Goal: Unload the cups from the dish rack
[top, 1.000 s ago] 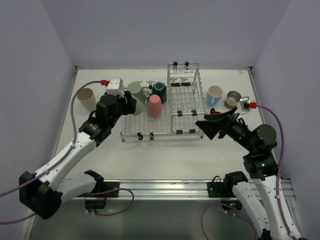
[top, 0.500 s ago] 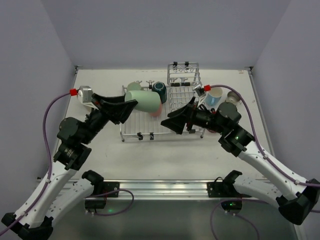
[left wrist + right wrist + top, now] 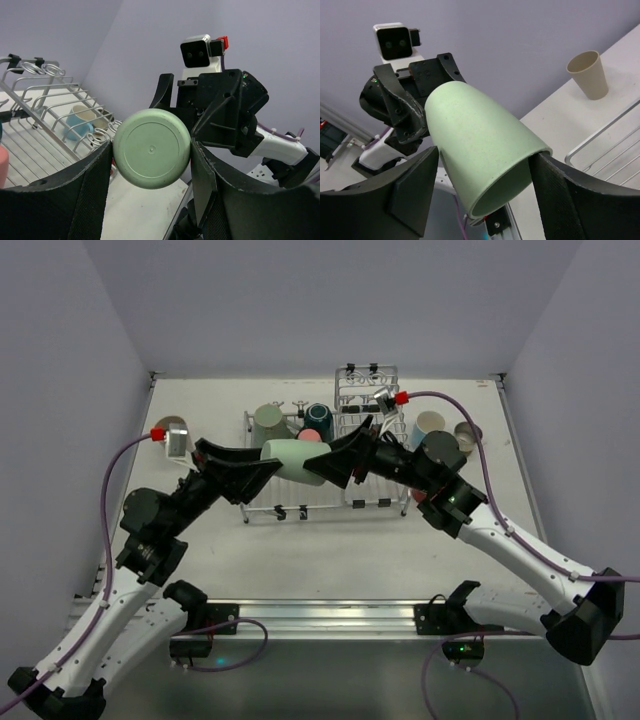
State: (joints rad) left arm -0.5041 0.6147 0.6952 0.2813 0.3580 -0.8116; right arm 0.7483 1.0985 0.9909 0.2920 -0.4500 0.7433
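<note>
left gripper: jaws part-spread, clamping green cup base, mid-frame | right gripper: jaws wide astride its rim, possibly touching; grip unclear

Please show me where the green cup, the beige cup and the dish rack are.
green cup (image 3: 480,145), right wrist view, on its side wall.
beige cup (image 3: 590,75), right wrist view, on its outer wall.
dish rack (image 3: 366,390), top external view, on its raised section.

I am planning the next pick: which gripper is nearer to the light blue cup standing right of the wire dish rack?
Right. The right gripper is left of the light blue cup, over the silver wire dish rack; the left gripper is farther left.
</note>
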